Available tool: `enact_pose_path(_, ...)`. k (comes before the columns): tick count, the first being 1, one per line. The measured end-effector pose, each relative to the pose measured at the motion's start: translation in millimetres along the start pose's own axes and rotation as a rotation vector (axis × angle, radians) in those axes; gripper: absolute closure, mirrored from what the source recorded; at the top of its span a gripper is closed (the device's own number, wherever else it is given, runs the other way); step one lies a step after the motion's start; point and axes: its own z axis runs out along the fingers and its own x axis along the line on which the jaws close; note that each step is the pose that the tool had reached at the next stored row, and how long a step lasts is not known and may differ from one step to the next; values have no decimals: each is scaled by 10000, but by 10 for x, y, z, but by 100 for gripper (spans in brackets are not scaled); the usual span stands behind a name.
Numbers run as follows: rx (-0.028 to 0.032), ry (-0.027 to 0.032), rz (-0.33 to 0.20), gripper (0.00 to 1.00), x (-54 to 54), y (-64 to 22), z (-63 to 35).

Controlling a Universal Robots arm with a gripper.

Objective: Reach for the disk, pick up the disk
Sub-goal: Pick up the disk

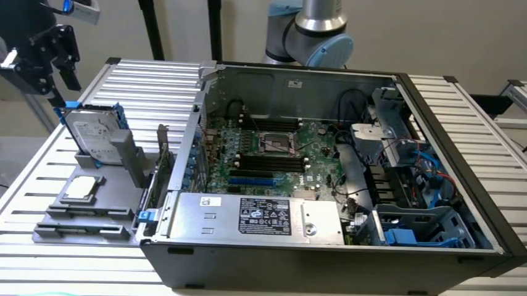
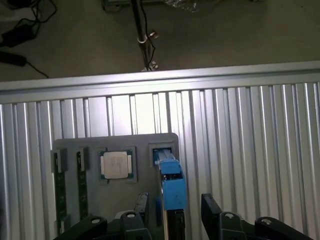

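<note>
Gripper [image 2: 175, 205], jaws apart, over upright disk [image 2: 171, 185] — chip [image 2: 116, 165] beside, computer case [image 1: 329, 265] near.

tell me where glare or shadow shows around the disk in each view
exterior view: soft even light, no harsh glare on the disk; wrist view: the table gleams in bright stripes along its slats, and the disk's blue rail is evenly lit

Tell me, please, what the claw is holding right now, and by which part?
Nothing yet. The open claw straddles the top edge of the disk, which stands upright in its grey holder.
</note>
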Motion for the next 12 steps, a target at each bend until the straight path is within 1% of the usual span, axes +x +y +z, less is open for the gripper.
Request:
enact_pose_path(6,1,-1,0,46,-50,3,109)
enact_pose_path(12,1,5,-1,46,-51,2,218)
